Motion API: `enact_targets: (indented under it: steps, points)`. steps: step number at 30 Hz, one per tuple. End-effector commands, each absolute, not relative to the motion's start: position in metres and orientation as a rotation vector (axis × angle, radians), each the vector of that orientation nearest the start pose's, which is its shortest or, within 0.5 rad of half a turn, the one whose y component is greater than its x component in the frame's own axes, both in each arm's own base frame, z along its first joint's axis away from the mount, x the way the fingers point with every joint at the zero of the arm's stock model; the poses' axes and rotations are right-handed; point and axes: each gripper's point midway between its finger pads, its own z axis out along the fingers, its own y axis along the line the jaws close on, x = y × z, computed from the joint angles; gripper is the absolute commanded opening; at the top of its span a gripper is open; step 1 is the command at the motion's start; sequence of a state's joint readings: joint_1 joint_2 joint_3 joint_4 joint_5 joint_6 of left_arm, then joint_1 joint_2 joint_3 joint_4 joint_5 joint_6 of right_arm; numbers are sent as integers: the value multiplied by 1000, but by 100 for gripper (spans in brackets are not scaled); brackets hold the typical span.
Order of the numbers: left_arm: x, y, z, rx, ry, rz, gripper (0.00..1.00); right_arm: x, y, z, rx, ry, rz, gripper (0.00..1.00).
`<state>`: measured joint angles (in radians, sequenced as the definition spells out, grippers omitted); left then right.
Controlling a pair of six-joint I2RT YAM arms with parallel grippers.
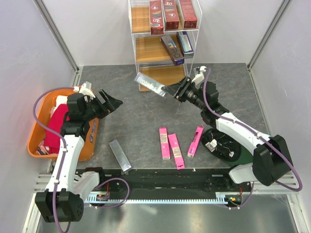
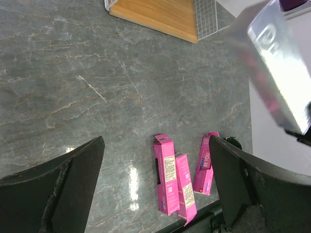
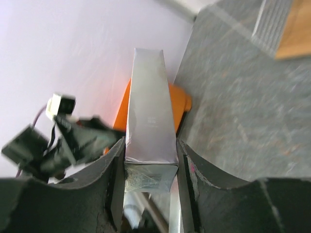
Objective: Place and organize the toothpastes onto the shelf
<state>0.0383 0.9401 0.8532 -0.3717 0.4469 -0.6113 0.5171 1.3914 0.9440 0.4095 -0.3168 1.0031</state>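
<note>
The right gripper (image 1: 172, 91) is clamped on the near end of a silver-grey toothpaste box (image 1: 149, 83), held in the air in front of the shelf (image 1: 148, 48); the box hides part of the lowest tier, and its lettering is too blurred to read; in the left wrist view it is a smeared shape cut off at the upper right. The left gripper (image 1: 111, 103) hangs over the table (image 1: 136, 121) with its fingers spread wide and nothing between them. Three red boxes (image 1: 172, 14) stand on the top tier, their far ends cut off by the frame; a dark purple box (image 1: 172, 49) and a second box (image 1: 185, 42), hard to make out, lie on the middle tier. Three pink boxes (image 1: 176, 150) lie near the table's near edge; another silver box (image 1: 120, 155) lies to their left. The left arm hides part of the orange tub (image 1: 36, 141) and the red cloth (image 1: 57, 124) in it.
</note>
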Motion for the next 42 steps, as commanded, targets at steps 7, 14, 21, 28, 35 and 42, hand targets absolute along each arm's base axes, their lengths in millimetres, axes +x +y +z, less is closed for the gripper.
enact_targets:
  steps: [7, 14, 21, 28, 35, 42]
  points:
    - [299, -79, 231, -345, 2045, -751, 95, 433, 242, 345, 465, 1492, 1237, 8]
    - [296, -81, 224, -347, 2060, -759, 95, 474, 248, 334, 613, 1434, 1298, 8]
    - [293, -83, 222, -336, 2063, -774, 95, 484, 254, 332, 657, 1401, 1362, 7]
    - [294, -83, 217, -338, 2079, -773, 95, 463, 263, 347, 576, 1423, 1436, 6]
    - [294, -83, 218, -338, 2077, -773, 95, 445, 264, 369, 516, 1417, 1481, 7]
    - [294, -84, 217, -334, 2079, -777, 95, 450, 262, 392, 501, 1344, 1493, 7]
